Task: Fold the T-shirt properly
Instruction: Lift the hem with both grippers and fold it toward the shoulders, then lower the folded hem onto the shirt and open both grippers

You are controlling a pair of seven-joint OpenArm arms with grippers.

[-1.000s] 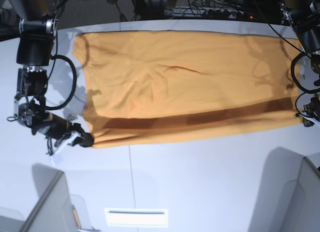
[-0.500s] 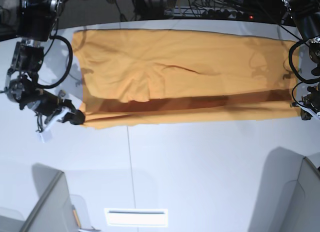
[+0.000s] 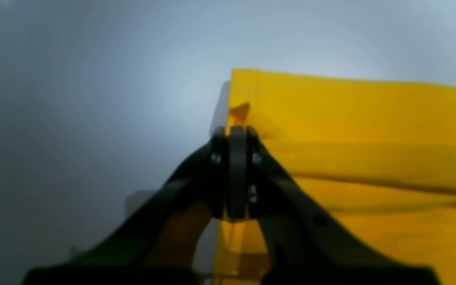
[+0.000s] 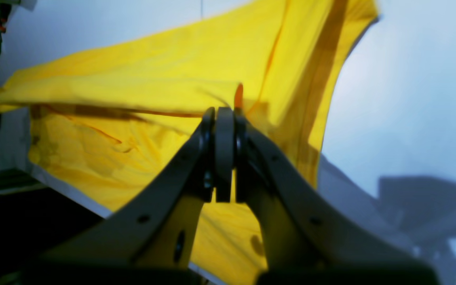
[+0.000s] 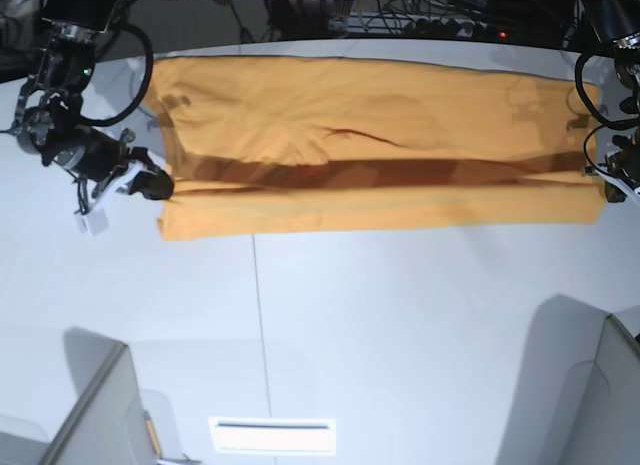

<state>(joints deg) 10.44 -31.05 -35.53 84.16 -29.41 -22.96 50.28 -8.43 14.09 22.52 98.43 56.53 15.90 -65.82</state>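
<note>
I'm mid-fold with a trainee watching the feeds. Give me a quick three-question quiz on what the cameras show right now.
1. True or false: both hands are shut on cloth.
2. Multiple choice: the T-shirt lies on the table as
A) a crumpled heap
B) a long band stretched between the two hands
C) a small square packet
3. Short answer: in the base view, which hand is on the picture's left side?

Key
1. True. The left hand and the right hand each pinch an edge of the shirt, jaws closed.
2. B.
3. The right hand; the left hand is at the picture's right end.
</note>
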